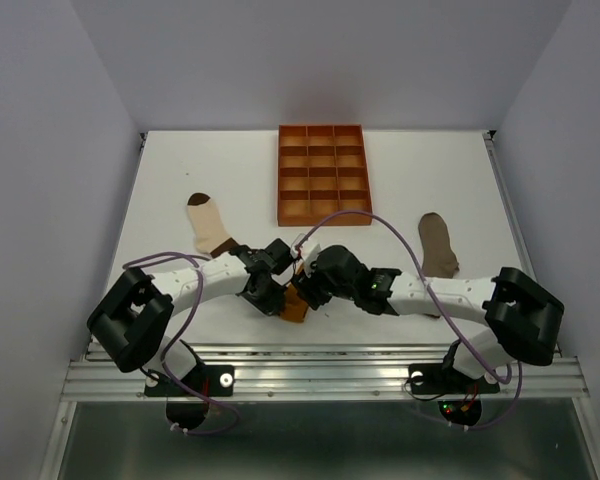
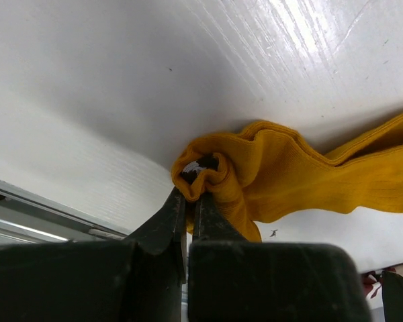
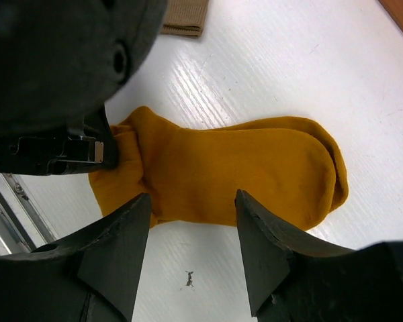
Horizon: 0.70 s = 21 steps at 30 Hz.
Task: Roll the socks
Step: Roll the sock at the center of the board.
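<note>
A: White desk (image 1: 200, 170), near edge: where's the yellow sock (image 3: 242, 174)?
B: Lying between both arms. Its bunched end is pinched tight in the left end effector (image 2: 191, 191); the right end effector (image 3: 191, 201) stands parted astride the middle, holding nothing.

Left gripper (image 2: 191, 189) and right gripper (image 3: 191, 198) crowded together over the mustard sock (image 1: 296, 305); little room between them. Bare table (image 1: 180, 170) ran back to the orange tray (image 1: 280, 172). Cream sock (image 1: 212, 228) and taupe sock (image 1: 438, 245) lay on the flanks, well apart.
</note>
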Motion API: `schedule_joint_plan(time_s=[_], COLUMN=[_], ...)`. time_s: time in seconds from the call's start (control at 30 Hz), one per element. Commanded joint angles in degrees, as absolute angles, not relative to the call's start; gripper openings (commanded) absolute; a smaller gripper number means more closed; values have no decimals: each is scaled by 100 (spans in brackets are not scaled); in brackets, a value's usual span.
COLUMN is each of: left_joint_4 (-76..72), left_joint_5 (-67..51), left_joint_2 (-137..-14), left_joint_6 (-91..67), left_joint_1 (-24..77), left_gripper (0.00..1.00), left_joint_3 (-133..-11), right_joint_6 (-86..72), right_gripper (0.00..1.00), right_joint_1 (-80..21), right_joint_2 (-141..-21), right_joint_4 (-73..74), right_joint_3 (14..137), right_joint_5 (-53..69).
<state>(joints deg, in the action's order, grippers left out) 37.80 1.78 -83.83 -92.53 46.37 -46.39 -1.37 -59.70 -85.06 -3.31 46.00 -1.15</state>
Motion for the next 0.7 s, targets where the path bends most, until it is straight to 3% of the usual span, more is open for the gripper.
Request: schedule_joint_plan(time_s=[0.0, 0.37, 0.67], left_joint_4=[3938, 3876, 3841], left_joint_5=[272, 264, 272], left_joint_2=[-8368, -8279, -8244], left_joint_6=[-9316, -9369, -9413], left_joint_1=[4790, 4790, 4790], left_gripper=[0, 0, 0], left_joint_3=[-4500, -4438, -4465], right_joint_6=[185, -307, -229], right_gripper=[59, 58, 58], right_joint_1=[-6495, -6495, -6723], right_joint_2=[-8290, -7278, -7382], right_joint_4=[-553, -343, -518], right_joint_3=[4413, 3850, 3867], right_joint_5=[-199, -246, -70])
